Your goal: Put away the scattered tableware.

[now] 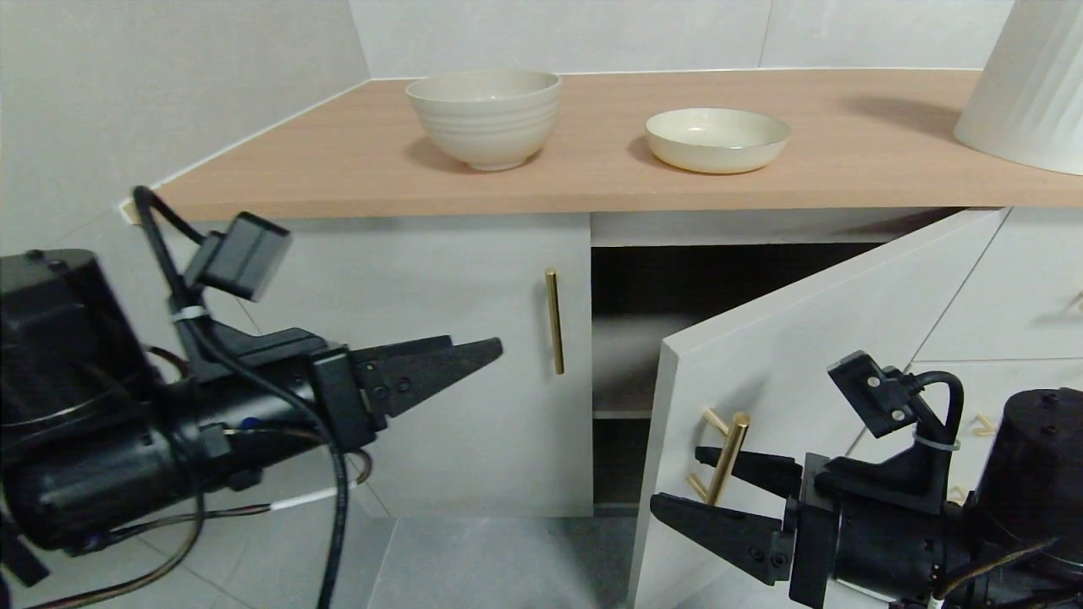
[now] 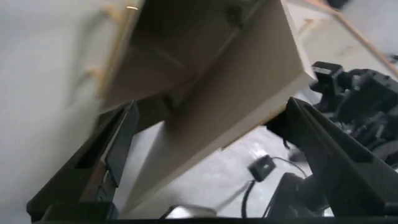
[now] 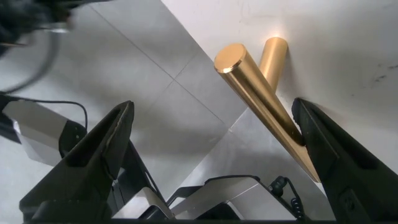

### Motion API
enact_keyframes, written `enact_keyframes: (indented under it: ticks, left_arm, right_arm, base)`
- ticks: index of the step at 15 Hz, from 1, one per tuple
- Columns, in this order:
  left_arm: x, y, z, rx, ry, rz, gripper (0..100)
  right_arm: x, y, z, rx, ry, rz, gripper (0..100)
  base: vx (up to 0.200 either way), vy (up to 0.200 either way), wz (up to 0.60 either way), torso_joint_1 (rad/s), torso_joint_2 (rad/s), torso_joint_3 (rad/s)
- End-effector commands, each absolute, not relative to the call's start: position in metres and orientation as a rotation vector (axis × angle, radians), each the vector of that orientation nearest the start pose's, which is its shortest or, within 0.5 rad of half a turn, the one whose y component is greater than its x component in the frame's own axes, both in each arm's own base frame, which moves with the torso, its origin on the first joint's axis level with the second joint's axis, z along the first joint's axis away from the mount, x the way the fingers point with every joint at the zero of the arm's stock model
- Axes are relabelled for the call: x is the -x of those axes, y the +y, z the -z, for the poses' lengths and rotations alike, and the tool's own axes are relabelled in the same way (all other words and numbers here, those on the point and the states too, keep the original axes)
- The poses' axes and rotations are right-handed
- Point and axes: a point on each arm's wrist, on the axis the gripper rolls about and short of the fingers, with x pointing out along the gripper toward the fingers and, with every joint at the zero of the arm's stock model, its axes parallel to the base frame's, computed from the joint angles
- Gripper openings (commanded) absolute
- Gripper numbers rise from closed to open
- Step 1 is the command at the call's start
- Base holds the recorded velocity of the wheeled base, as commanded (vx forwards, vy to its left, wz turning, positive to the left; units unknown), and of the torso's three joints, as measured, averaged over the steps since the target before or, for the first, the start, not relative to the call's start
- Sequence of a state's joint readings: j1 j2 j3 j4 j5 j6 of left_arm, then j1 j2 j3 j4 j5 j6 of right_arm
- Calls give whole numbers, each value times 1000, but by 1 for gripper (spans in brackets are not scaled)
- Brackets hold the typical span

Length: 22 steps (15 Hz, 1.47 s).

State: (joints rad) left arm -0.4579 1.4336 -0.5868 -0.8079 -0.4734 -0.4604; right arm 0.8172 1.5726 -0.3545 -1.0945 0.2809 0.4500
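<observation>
Beneath the counter [image 1: 846, 169], spread right gripper [image 1: 677, 480] straddles the ajar door's [image 1: 812, 330] handle [image 1: 726, 461] (left gripper [image 1: 478, 345] spread too).

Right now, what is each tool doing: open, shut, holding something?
Left tool: open, holding nothing.
Right tool: open around the door handle, not gripping it.

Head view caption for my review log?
Right tool open at the gold handle of the half-open cabinet door; bowl and shallow dish sit on the countertop.
</observation>
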Motion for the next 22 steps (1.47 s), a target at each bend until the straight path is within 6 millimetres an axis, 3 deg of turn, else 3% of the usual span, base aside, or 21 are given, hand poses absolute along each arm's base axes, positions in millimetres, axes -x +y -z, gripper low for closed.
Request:
enact_keyframes:
  ticks: [1, 5, 6, 11, 15, 18, 22]
  left_arm:
    - [-230, -147, -181, 426, 360, 942, 100]
    - [-222, -166, -171, 412, 417, 1004, 100]
    - [-225, -169, -166, 409, 431, 1002, 0]
    - [-244, -182, -152, 350, 337, 1007, 0]
    - [-265, -220, -134, 324, 241, 1086, 0]
    - [-271, -238, -108, 279, 251, 1118, 0]
    - [-264, -251, -113, 273, 195, 1169, 0]
  right_arm:
    - [-155, 175, -148, -366, 370, -1041, 100]
    - [-156, 176, -146, -362, 379, -1041, 100]
    - [-157, 176, -145, -360, 384, -1036, 100]
    - [-156, 175, -146, -358, 375, -1037, 100]
    - [-156, 174, -141, -331, 385, -1030, 100]
    - [-152, 169, -141, -330, 381, -1023, 100]
    - [-154, 163, -146, -340, 355, -1005, 100]
  base:
    - [0, 0, 0, 0, 0, 0]
    - [0, 0, 0, 0, 0, 0]
    - [0, 0, 0, 0, 0, 0]
    - [0, 0, 0, 0, 0, 0]
    - [0, 0, 0, 0, 0, 0]
    - [0, 0, 0, 0, 0, 0]
    - [0, 0, 0, 0, 0, 0]
